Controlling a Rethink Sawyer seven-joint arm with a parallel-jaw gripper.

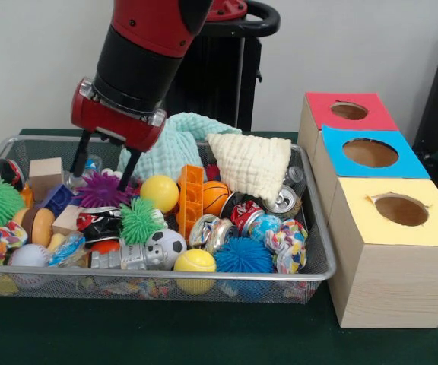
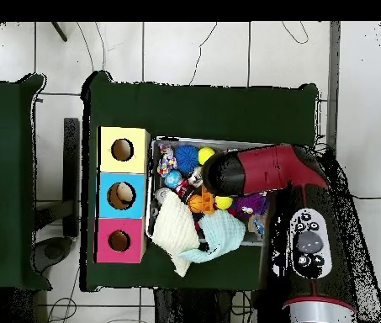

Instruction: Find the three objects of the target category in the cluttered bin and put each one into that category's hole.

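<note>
Step in hand: searching; the gripper (image 1: pixel 103 167) hangs low over the far left part of the bin (image 1: pixel 319 251), nothing lifted yet, by my judgement.
Tool state: two dark fingers (image 1: pixel 80 157) stand apart, with nothing between them; their tips straddle the purple spiky ball (image 1: pixel 99 190).
Bin: silver wire basket on the green table (image 1: pixel 204 338), left of the boxes in the front view, packed full.
Contents seen: yellow ball (image 1: pixel 159 193), small basketball (image 1: pixel 215 198), soccer ball (image 1: pixel 165 245), blue spiky ball (image 1: pixel 243 257), green spiky ball (image 1: pixel 139 220), crushed cans (image 1: pixel 284 200), two cloths (image 1: pixel 251 166), wooden blocks (image 1: pixel 46 176).
Holes: red box (image 1: pixel 347 111) far, blue box (image 1: pixel 369 153) in the middle, yellow box (image 1: pixel 399 211) near; all three touch the bin's right side.
Target category: cannot tell from what shows.
Next move calls for: lowering squarely onto one object, closing on it alone without snagging neighbours, then carrying it right to the matching hole.
Risk: soft spikes may slip from the grip.
</note>
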